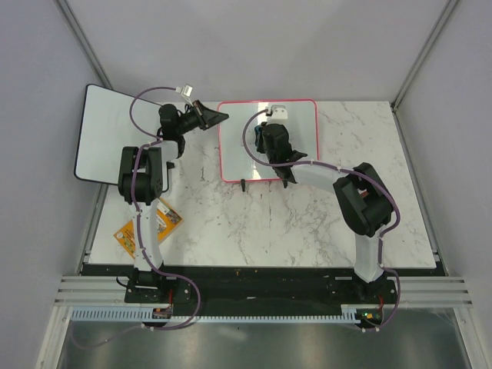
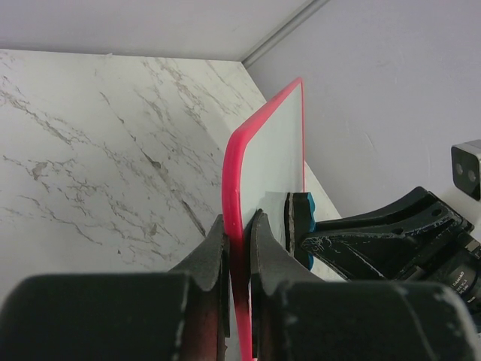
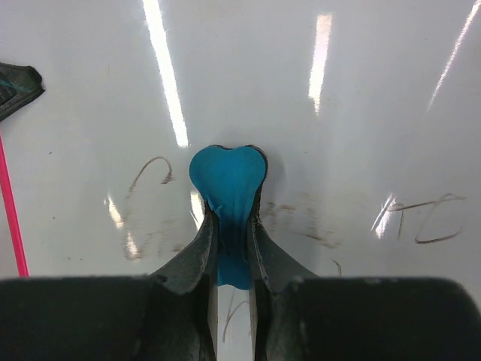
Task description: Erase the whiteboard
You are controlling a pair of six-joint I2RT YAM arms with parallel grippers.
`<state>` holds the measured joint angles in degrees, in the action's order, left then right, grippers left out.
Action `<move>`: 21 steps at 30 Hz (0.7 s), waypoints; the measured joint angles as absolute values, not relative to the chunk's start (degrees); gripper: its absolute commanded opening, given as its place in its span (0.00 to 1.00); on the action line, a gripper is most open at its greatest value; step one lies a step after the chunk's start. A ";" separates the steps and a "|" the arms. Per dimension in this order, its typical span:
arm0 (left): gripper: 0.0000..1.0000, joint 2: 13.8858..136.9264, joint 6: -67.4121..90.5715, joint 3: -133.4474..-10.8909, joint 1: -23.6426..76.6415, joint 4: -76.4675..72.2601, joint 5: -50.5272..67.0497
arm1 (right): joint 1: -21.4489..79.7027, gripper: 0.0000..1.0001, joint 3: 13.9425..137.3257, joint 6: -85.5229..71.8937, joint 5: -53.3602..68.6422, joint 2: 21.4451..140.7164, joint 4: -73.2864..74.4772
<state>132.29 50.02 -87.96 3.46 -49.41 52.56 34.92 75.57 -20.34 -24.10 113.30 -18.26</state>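
Note:
The whiteboard [image 1: 237,154] has a pink-red rim and lies at the back middle of the marble table. My left gripper [image 1: 222,117] is shut on its rim at the far left corner; the left wrist view shows both fingers pinching the pink rim [image 2: 239,188]. My right gripper [image 1: 270,141] is over the board, shut on a blue eraser [image 3: 228,179] pressed against the white surface [image 3: 338,90]. Faint brown scribbles [image 3: 432,222] show on both sides of the eraser. The eraser also shows in the left wrist view [image 2: 303,218].
A black-rimmed white board [image 1: 108,131] lies at the back left, partly over the table's edge. An orange packet [image 1: 151,224] lies by the left arm. Grey enclosure walls [image 1: 254,46] close in behind the table.

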 measured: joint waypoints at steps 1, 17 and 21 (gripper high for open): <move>0.02 132.29 49.98 -87.96 3.44 -49.36 52.56 | 35.00 0.00 75.66 -20.10 -24.10 113.30 -18.20; 0.02 132.27 48.56 -87.90 2.70 -46.98 53.08 | 42.09 0.00 90.70 -8.91 -31.05 121.16 -7.01; 0.02 132.27 48.38 -87.90 2.68 -46.63 52.93 | 42.44 0.00 93.93 -7.09 -29.69 122.65 -4.40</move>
<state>132.27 48.38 -87.90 2.68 -46.63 52.93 42.44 93.93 -7.09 -29.69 122.65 -4.40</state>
